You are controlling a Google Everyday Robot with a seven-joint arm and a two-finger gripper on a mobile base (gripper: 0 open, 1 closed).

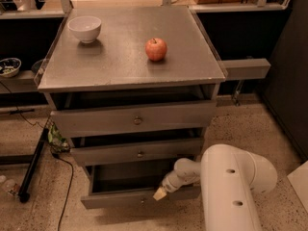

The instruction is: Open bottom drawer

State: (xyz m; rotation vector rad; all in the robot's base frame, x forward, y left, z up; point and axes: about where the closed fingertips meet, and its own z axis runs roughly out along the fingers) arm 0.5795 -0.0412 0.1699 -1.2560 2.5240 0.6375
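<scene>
Bottom drawer (120, 199) gapes over speckled floor (243, 124); end effector (160, 193) at front, grip unclear.

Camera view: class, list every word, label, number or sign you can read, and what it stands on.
None: no readable text on the grey metal cabinet, white bowl, red apple or white robot arm.
The end effector sits at the front edge of the pulled-out grey bottom drawer.

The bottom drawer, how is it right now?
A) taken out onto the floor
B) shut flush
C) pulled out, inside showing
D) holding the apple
C: the bottom drawer sticks out with its inside showing, and the gripper sits at its front's top edge.
</scene>
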